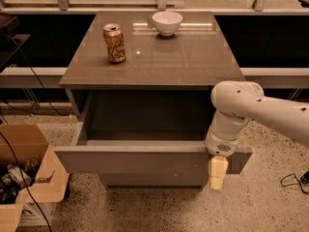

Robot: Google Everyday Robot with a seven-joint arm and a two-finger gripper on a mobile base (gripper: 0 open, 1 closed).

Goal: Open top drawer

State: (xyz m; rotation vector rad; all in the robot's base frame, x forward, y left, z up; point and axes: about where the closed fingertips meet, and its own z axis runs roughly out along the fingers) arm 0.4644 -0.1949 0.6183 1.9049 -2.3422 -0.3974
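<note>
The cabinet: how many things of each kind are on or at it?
Cans: 1, the can on top.
Bowls: 1, the white bowl on top.
Open drawers: 1, the top drawer.
Grippers: 1, the gripper at the drawer front's right end.
Total: 4.

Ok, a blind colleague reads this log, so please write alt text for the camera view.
The top drawer of a grey-brown cabinet stands pulled out, with the gripper of the white arm at the right end of its front. A drink can and a white bowl sit on the cabinet top.
</note>
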